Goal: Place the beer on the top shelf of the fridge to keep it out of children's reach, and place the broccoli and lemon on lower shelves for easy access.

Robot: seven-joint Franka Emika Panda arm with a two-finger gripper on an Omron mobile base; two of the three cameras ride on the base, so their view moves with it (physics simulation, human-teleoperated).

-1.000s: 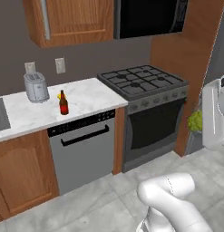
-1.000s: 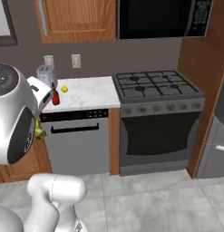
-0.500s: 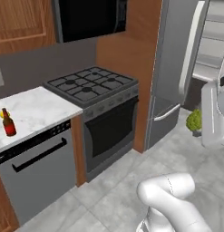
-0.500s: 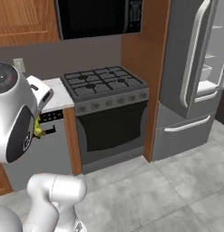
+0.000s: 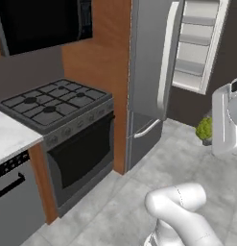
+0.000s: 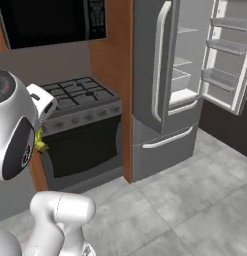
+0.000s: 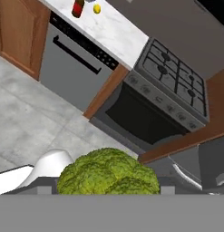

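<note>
Broccoli (image 7: pixel 109 173) is riding in the closed gripper (image 7: pixel 109 188) as the base is swinging right from the worktop (image 7: pixel 111 31); the fridge (image 6: pixel 160 90), door open, is now coming near for shelving.

The broccoli (image 7: pixel 109 173) is a mottled yellow-green, its florets speckled lighter and darker, and sits right at the gripper. Beyond it, the fridge (image 6: pixel 150 85) has a flat grey skin, a white curved handle and a white interior with pale grey shelves. The stove (image 5: pixel 57 120) is dark grey with black grates and a black oven window. Above it the microwave (image 5: pixel 43 21) is black. Warm orange-brown wood grain covers the side panel (image 5: pixel 98 53) and the cabinets. The surface (image 7: pixel 109 29) is white marble with faint grey veining. On it, far from the gripper, the beer (image 7: pixel 78 8) shows red and the lemon (image 7: pixel 97 8) bright yellow. The floor (image 6: pixel 195 200) is grey tile with darker seams.
</note>
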